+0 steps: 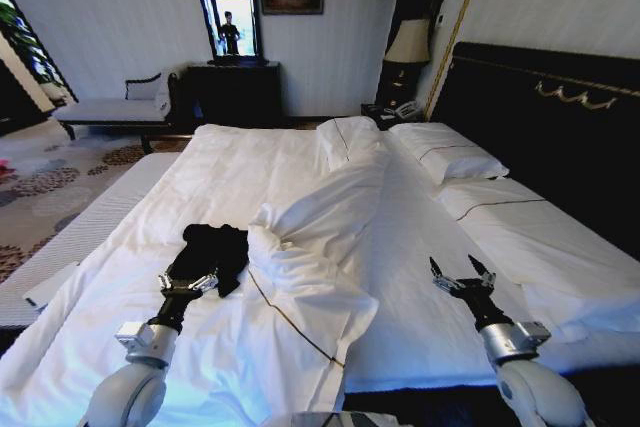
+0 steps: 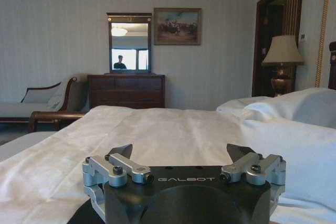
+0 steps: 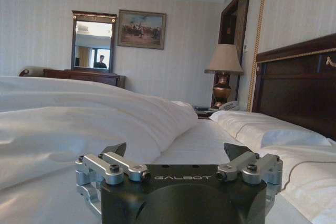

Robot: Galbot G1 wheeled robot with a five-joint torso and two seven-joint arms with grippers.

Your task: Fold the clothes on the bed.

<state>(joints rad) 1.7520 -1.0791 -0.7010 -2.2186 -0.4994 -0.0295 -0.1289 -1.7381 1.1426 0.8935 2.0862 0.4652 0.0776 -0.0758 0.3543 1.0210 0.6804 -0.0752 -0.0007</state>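
Head view: black T-shirt [image 1: 213, 252] bunched on bed [image 1: 420, 317] beside rumpled duvet [image 1: 320, 237], left gripper [image 1: 189, 283] spread at its near edge, right gripper [image 1: 462, 275] spread, well apart; reach step, next likely grasping hem to flatten.
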